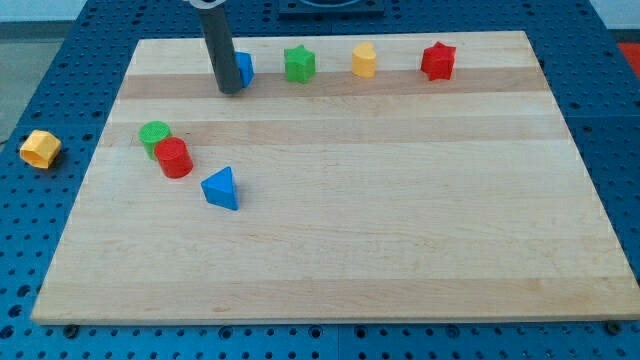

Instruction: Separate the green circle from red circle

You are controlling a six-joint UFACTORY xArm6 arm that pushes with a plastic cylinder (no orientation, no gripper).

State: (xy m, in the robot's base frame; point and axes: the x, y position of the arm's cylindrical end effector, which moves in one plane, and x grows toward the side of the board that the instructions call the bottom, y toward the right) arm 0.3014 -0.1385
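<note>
The green circle sits at the view's left on the wooden board, touching the red circle, which lies just below and to its right. My tip stands near the view's top left, well above and to the right of both circles, right beside a blue block that the rod partly hides.
A blue triangle lies just below and right of the red circle. Along the view's top are a green star, a yellow block and a red star. A yellow block lies off the board at the left.
</note>
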